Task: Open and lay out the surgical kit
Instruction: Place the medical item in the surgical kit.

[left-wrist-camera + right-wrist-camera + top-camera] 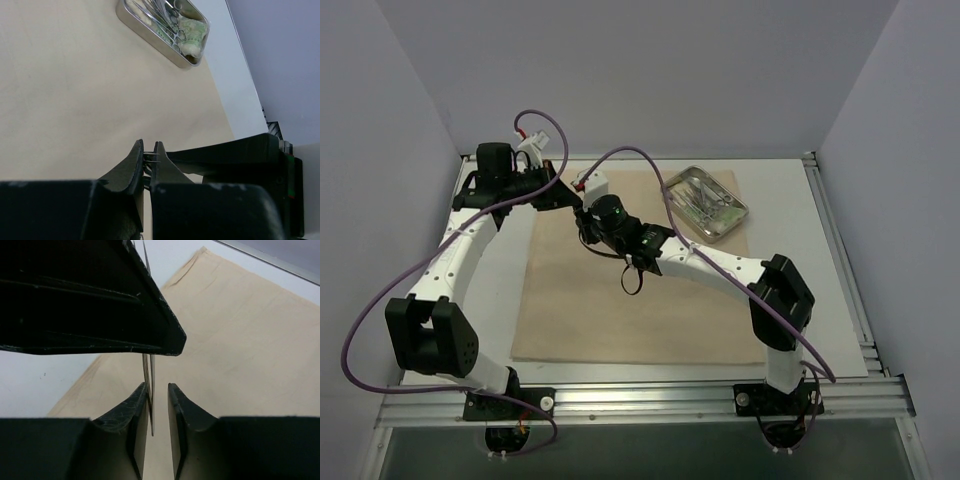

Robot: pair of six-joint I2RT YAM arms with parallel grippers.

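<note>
Two arms rise from the near edge of my worktop (pixel 790 290) and lean in toward each other over the far-left part of the beige cloth wrap (pixel 620 310). The wrap lies opened out flat and covers most of the middle of the surface.

Above the wrap, the two ends meet almost tip to tip. In my left wrist view, the left gripper (pixel 149 150) has its fingers pinched nearly together on the thin metal tweezers (pixel 151 159), which show only as a sliver of steel between the pads. The right gripper (pixel 157 395) comes at it from the other side. Its fingers stand apart with the tweezers' blade hanging down between them. The blade lies close against the left-hand finger in that view, and a clear gap remains to the other, so I read the right one as released, not clamping.

Farther back, at the far right corner of the wrap, the shiny steel tray (pixel 741 212) sits at an angle, well apart from both grippers. Inside it I can make out scissor-handled forceps (pixel 172 22) and a pale green packet (pixel 192 30) — the rest is too small to sort.
</note>
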